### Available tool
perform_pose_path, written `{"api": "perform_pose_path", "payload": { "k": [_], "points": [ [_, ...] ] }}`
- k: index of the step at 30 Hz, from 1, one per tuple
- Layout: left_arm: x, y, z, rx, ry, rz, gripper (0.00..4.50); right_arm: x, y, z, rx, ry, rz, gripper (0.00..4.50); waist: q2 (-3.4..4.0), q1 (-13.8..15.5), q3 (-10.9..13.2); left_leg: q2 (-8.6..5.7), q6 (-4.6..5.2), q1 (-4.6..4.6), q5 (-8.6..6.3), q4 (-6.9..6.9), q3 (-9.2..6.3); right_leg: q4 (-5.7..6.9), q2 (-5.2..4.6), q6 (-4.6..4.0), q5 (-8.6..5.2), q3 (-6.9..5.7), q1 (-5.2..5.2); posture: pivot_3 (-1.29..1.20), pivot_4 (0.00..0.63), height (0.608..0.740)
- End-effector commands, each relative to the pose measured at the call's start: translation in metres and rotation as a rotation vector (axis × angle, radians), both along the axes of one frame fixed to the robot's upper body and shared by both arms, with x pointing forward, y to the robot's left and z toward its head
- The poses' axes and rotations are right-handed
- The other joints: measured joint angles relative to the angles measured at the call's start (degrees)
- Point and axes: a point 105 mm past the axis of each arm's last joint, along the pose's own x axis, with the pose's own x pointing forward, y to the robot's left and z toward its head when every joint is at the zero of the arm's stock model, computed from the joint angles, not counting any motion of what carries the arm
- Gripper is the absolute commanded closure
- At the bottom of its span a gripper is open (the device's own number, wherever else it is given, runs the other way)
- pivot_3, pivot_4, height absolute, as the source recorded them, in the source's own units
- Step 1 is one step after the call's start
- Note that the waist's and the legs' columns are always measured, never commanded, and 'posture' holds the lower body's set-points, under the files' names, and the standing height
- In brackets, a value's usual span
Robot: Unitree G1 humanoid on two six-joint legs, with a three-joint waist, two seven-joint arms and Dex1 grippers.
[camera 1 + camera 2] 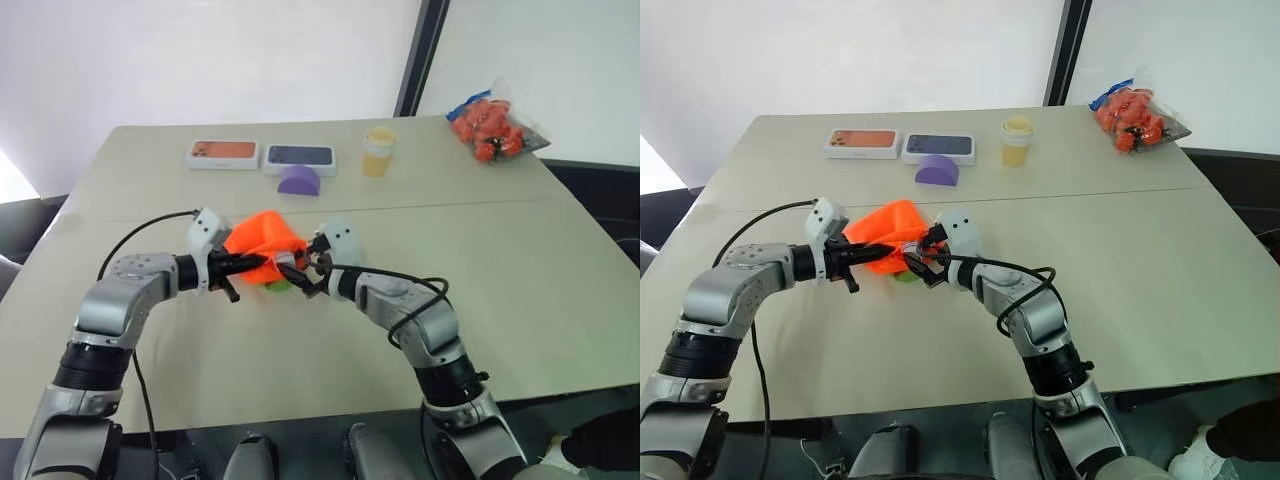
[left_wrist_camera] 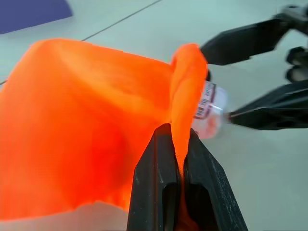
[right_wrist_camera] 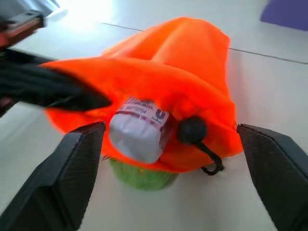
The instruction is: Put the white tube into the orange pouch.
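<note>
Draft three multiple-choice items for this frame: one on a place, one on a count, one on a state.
1. Where is the white tube?
A. Standing by the pale yellow cup
B. Partway in the mouth of the orange pouch
C. Lying on the purple block

2. How many phone boxes lie at the table's far side?
A. One
B. Two
C. Four

3. How does the right end effector stand?
A. Open, fingers on either side of the tube's end
C. Shut on the cup
B. Shut on the pouch's cord

Answers:
1 B, its labelled end sticks out of the pouch opening.
2 B, an orange box and a dark blue box lie side by side.
3 A, its fingers stand wide apart, while the left end effector pinches the pouch's rim.
</note>
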Motion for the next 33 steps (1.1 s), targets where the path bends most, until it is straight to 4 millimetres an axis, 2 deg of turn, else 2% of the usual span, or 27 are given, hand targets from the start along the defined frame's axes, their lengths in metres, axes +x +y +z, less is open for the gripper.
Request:
{"api": "perform_pose_path", "payload": {
  "k": [1,6,8,9,12,13,16,19,22,29,33],
  "points": [
    [0.009,0.016,0.012,-0.035,-0.054,0.075,4.5,-0.018,-0.007,0.017,0.023,-0.093,0.091,0.03,-0.01,0.09,-0.01,0.0,0.0,0.0,0.0,0.0,0.0,-0.02,-0.01,0.0,0.0,0.0,0.01,0.0,0.15,0.723],
    [0.013,0.017,0.013,-0.081,-0.052,0.101,4.5,-0.021,-0.02,0.006,-0.027,-0.09,0.093,0.03,-0.07,-0.05,-0.02,0.0,0.0,0.0,0.0,0.02,0.02,-0.11,-0.02,0.0,0.0,0.01,0.05,0.0,0.15,0.723],
    [0.012,0.013,0.013,-0.085,-0.051,0.084,4.5,-0.025,-0.016,0.007,0.001,-0.083,0.127,0.54,-0.07,-0.03,-0.03,0.0,0.0,0.01,0.0,0.02,0.01,-0.04,0.01,-0.01,0.01,0.02,0.02,0.0,0.15,0.723],
    [0.011,0.01,0.013,-0.087,-0.049,0.075,4.5,-0.027,-0.013,0.008,0.02,-0.078,0.143,0.89,-0.07,-0.03,-0.03,0.0,0.0,0.04,0.0,0.01,-0.01,0.0,0.03,-0.01,0.0,0.02,0.02,0.0,0.15,0.723],
    [0.007,0.003,0.014,-0.098,-0.042,0.046,4.5,-0.03,-0.002,0.009,0.039,-0.052,0.172,2.43,-0.07,0.01,-0.03,0.0,0.0,0.05,0.0,0.0,-0.04,0.04,0.05,-0.01,0.0,0.02,0.0,0.0,0.15,0.723],
    [0.006,0.001,0.014,-0.102,-0.041,0.035,4.5,-0.031,0.002,0.008,0.036,-0.044,0.181,2.8,-0.07,0.02,-0.03,0.0,0.0,0.04,0.0,0.0,-0.03,0.04,0.05,-0.01,0.0,0.02,0.01,0.0,0.15,0.723],
    [0.002,-0.006,0.017,-0.116,-0.037,0.004,4.5,-0.022,0.017,0.002,0.007,-0.026,0.167,4.4,-0.07,-0.04,-0.03,0.0,0.0,0.03,0.0,0.02,-0.02,0.03,0.03,-0.01,0.01,0.03,0.02,0.0,0.15,0.723],
    [-0.003,-0.011,0.021,-0.125,-0.034,-0.024,4.5,-0.014,0.03,0.002,-0.005,-0.029,0.16,4.46,-0.07,0.01,-0.03,0.0,0.0,0.05,0.0,0.02,-0.03,0.08,0.04,-0.01,0.01,0.03,-0.01,0.0,0.15,0.723],
    [-0.008,-0.015,0.024,-0.134,-0.034,-0.05,4.5,0.002,0.036,0.004,0.002,-0.028,0.097,4.46,-0.07,0.01,-0.03,0.0,-0.01,0.05,0.0,0.03,-0.03,0.1,0.03,-0.01,0.01,0.03,-0.01,0.0,0.15,0.723],
    [-0.013,-0.013,0.027,-0.129,-0.035,-0.055,4.5,0.028,0.047,0.006,-0.053,-0.129,0.016,4.46,-0.07,-0.1,-0.02,0.0,-0.02,0.05,0.01,0.02,-0.03,0.13,0.04,-0.01,0.01,0.02,-0.04,0.0,0.15,0.723],
    [-0.006,0.001,0.023,-0.087,-0.056,0.009,4.5,0.018,0.044,0.013,-0.011,-0.154,0.068,4.46,-0.07,-0.08,-0.02,0.0,-0.02,0.05,0.01,0.02,-0.03,0.15,0.03,-0.01,0.01,0.03,-0.05,0.0,0.15,0.723]
  ]
}}
